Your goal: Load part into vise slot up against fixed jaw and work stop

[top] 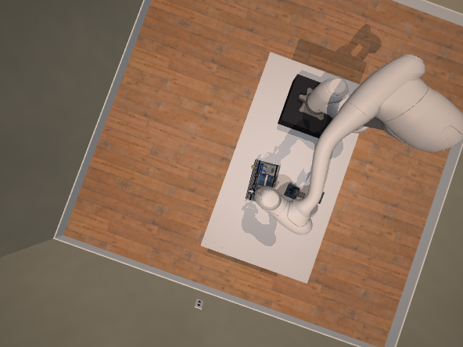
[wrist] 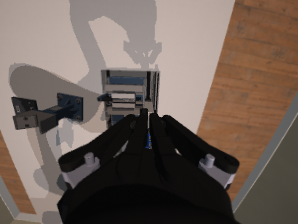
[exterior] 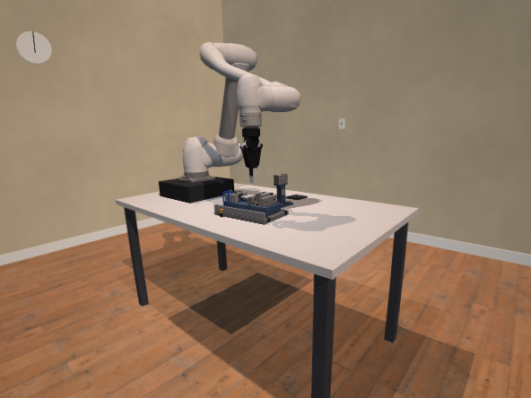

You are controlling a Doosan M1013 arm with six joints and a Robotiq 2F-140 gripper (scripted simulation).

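The vise (exterior: 251, 205) stands on the white table; it also shows in the wrist view (wrist: 131, 95) and from above (top: 265, 177). A light grey block, which looks like the part (wrist: 123, 98), lies between its jaws; I cannot tell its slot side or its contact with the jaw and the work stop. My gripper (exterior: 252, 172) hangs above the vise, clear of it. Its fingers (wrist: 145, 118) are shut together with nothing between them. The dark infeed plate (exterior: 296, 196) lies flat behind the V-block and looks bare.
The V-block (exterior: 281, 179) stands on a blue post beside the vise and also shows in the wrist view (wrist: 30, 114). The arm's black base (exterior: 196, 187) sits at the table's far end. The table edge runs close to the vise (wrist: 210, 100).
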